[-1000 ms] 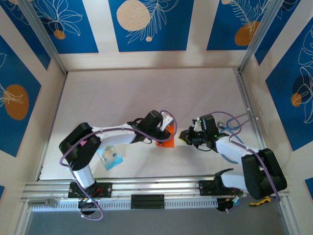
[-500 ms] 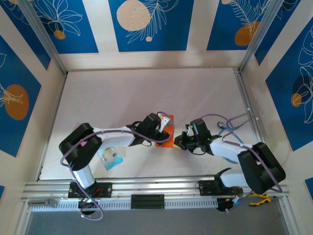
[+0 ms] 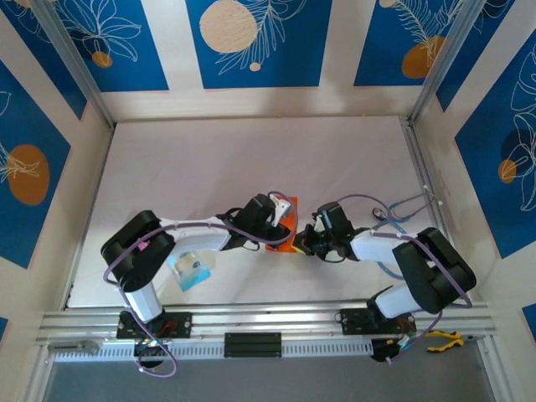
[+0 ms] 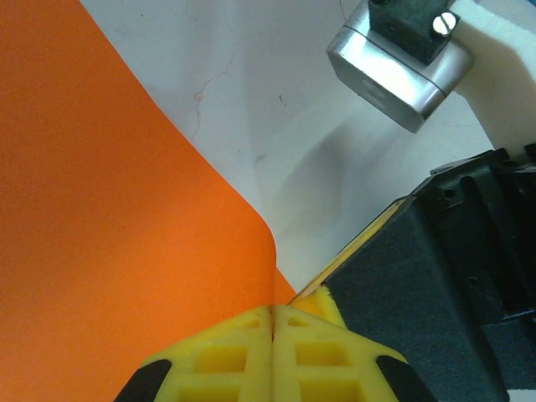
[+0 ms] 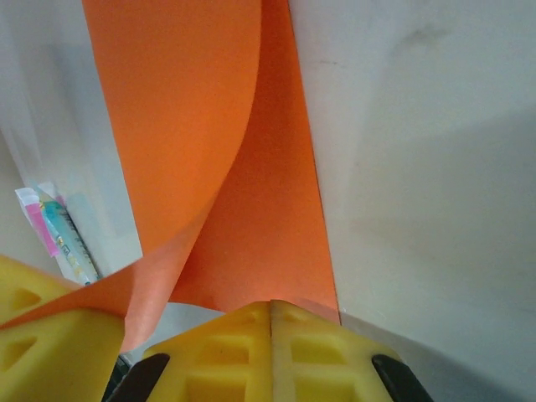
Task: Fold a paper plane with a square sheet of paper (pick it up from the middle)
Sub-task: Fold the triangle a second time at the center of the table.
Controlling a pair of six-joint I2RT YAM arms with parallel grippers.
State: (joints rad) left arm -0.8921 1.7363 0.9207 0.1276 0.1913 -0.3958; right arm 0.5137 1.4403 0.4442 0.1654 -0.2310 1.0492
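The square sheet of paper [image 3: 281, 245] is bright orange and lies on the white table between my two grippers. One flap curls up off the flat part [image 5: 260, 243]. My left gripper [image 3: 285, 234] is shut on that raised flap, and the paper's curved edge [image 4: 109, 234] runs straight into the seam of its yellow fingers [image 4: 272, 311]. My right gripper [image 3: 301, 243] is shut, and its closed tip [image 5: 270, 306] rests on the near edge of the flat layer, right beside the left gripper's yellow finger [image 5: 38, 339]. No paper shows in its seam.
A small blue and clear plastic packet [image 3: 191, 270] lies by the left arm's base, also in the right wrist view as the packet [image 5: 59, 230]. A white table [image 3: 209, 159] stretches behind the grippers, walled on three sides. The right arm's dark body [image 4: 444, 285] crowds close to the left gripper.
My right gripper has moved a short way left to the paper's right edge, beside the left gripper. The left gripper has stayed in place with the flap.
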